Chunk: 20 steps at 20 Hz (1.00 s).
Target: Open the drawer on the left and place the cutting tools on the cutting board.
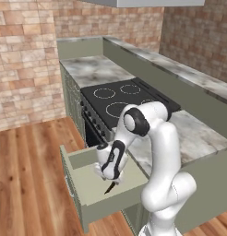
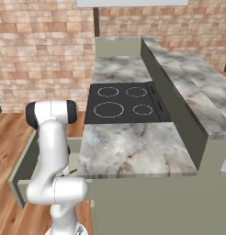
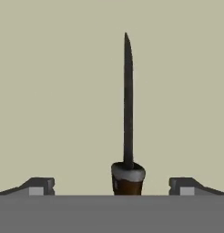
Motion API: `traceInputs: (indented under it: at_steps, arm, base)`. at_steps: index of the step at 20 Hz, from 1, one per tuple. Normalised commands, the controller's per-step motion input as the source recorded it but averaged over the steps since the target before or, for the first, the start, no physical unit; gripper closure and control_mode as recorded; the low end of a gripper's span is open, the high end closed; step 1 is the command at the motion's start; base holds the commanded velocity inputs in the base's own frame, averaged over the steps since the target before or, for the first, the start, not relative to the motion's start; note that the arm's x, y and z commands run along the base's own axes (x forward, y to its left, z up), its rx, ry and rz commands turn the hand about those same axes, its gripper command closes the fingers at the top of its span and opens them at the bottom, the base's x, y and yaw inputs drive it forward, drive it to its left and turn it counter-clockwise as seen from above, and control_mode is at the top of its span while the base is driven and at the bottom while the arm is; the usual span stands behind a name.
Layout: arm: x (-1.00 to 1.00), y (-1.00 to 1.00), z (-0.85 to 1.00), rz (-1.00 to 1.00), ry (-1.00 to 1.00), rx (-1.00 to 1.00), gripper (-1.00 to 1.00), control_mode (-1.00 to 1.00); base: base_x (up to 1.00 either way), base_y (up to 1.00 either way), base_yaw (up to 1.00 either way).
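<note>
Sage-green drawer point(image 1: 94, 184) stands pulled out below the counter's point(image 1: 194, 133) front edge. Inside it, the gripper point(image 1: 107, 177) hangs low with jaws spread wide, either side of a dark knife point(image 3: 128, 109) lying on the drawer floor, touching nothing.

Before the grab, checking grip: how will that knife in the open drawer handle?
The knife looks thin and rigid, probably light. Lying flat on the drawer floor, it may slide. The open end effector straddles its brown handle.
</note>
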Motion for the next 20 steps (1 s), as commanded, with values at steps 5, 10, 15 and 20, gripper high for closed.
traceInputs:
  at_steps: [5,10,15,20]
  arm:
    - [0.0,0.0,-0.2,0.0,0.06,0.02,-1.0,-1.0]
    - [0.0,0.0,-0.24,0.0,0.06,0.01,-1.0,-1.0]
    - [0.01,0.0,-0.29,0.0,0.05,0.0,-1.0,-1.0]
    - [0.0,0.0,-0.36,0.0,0.05,0.0,-1.0,-1.0]
  base:
    - [0.0,0.0,0.0]
    - [0.0,0.0,0.0]
    - [0.0,0.0,0.0]
    - [0.0,0.0,0.0]
